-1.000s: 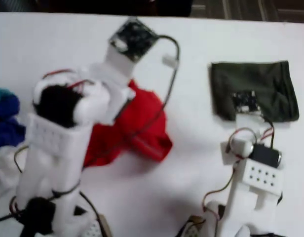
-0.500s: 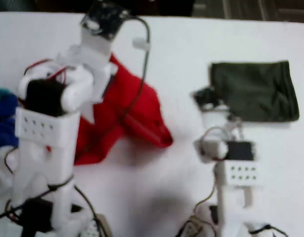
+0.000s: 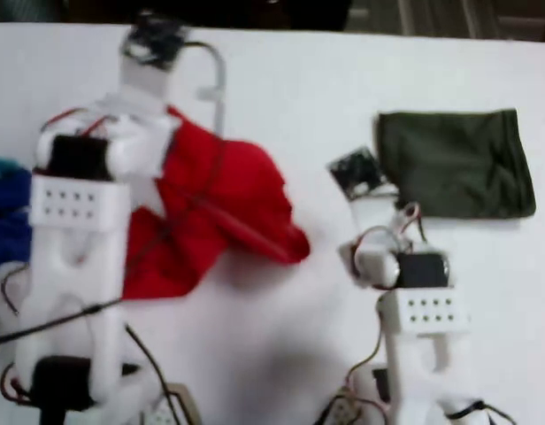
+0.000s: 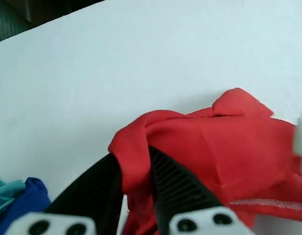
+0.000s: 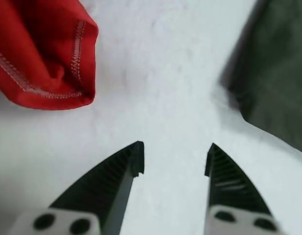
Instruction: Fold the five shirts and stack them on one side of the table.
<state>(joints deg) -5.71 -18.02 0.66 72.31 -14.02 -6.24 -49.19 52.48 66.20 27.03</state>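
My left claw [image 4: 135,164] is pinching a fold of the red shirt [image 3: 228,204], which is lying crumpled on the table [image 3: 326,80]. My right claw [image 5: 173,156] is hanging spread wide just beside that shirt's hem. Farther off, well apart from the red shirt, the folded green shirt [image 3: 454,164] is lying flat.

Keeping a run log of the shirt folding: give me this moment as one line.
left gripper: shut on red shirt | right gripper: open, over table between red shirt and green shirt | green shirt: folded
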